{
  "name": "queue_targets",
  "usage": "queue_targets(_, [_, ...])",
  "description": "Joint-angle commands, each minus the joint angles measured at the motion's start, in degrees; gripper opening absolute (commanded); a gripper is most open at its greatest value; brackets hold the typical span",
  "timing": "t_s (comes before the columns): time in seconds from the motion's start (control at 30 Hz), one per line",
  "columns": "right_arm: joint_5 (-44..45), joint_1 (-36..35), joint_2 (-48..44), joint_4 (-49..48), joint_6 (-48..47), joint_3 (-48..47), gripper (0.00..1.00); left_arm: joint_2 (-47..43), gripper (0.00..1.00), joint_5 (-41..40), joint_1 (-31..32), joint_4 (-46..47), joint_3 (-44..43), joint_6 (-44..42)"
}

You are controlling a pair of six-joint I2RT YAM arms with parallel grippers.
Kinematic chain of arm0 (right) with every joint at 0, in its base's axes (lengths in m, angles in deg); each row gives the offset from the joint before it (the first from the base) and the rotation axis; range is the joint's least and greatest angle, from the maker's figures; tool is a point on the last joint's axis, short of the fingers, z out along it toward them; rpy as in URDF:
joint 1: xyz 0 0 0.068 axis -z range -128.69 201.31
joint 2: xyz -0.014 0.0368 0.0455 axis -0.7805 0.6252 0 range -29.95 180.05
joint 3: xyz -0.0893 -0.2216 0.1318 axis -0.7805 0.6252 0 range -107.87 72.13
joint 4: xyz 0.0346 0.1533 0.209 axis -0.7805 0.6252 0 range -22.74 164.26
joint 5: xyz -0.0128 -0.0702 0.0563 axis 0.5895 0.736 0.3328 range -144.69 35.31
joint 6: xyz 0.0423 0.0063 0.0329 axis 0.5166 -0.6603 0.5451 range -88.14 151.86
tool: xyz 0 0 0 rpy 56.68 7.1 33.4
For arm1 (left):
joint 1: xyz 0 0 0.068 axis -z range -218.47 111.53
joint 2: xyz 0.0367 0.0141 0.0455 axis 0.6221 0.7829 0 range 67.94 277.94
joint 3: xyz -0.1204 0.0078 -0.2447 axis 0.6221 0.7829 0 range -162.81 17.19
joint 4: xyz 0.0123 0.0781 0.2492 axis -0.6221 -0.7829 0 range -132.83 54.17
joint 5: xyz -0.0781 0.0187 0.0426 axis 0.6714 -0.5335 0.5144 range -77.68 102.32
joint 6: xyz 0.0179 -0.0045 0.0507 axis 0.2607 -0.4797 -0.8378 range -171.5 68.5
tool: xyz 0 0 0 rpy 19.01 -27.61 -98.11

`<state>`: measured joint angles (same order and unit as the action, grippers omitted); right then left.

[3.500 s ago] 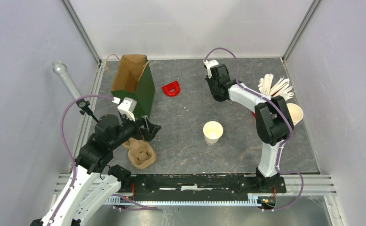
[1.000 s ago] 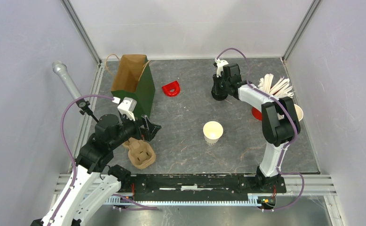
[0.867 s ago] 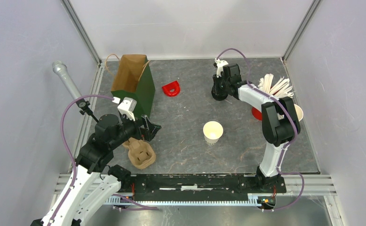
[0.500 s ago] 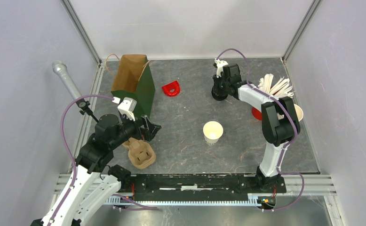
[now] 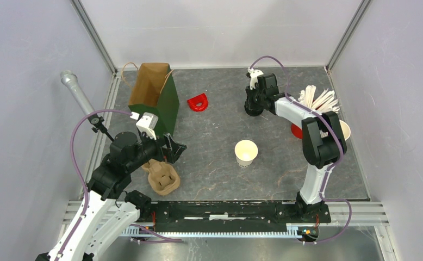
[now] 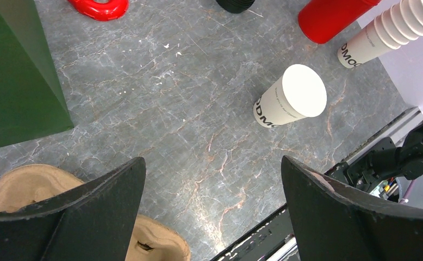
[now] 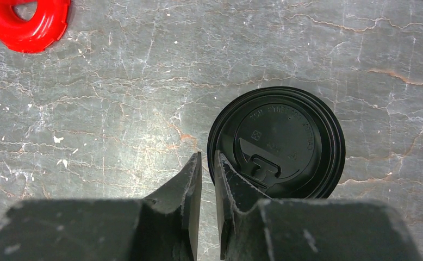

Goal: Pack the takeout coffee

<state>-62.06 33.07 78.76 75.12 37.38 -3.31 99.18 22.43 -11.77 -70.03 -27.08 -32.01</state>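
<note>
A cream paper cup [image 5: 246,151] [image 6: 293,100] for the takeout coffee stands upright mid-table with no lid on it. A round black lid [image 7: 285,136] lies at the back of the table, mostly hidden under the right wrist in the top view. My right gripper [image 5: 253,106] [image 7: 207,157] points down at the lid's left edge. Its jaws stand a narrow slit apart, with the lid's rim between their tips. My left gripper [image 5: 174,149] [image 6: 212,163] hangs wide open with nothing in it, above the table beside a tan pulp cup carrier [image 5: 162,178].
A green paper bag [image 5: 155,98] [image 6: 13,76] stands open at the back left, with a red ring-shaped piece [image 5: 198,102] [image 7: 27,24] beside it. A red cup of white sticks [image 5: 318,103] and a stack of lidless cups [image 5: 341,130] [image 6: 383,32] stand at the right.
Since the oldest frame my right gripper has shifted right and settled at the black lid. Over the last second nothing has visibly moved.
</note>
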Motion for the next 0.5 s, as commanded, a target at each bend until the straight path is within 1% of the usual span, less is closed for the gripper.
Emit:
queue_targets(0.0, [-0.44,0.17,0.62,-0.72,-0.42,-2.83,0.20,0.17,1.00,1.33,-0.30,1.23,-0.04,0.91])
queue_targets(0.47, [-0.34,0.16,1.65,-0.46,-0.65,-3.32,0.20,0.38,1.00,1.65,-0.35,1.24,-0.14,0.90])
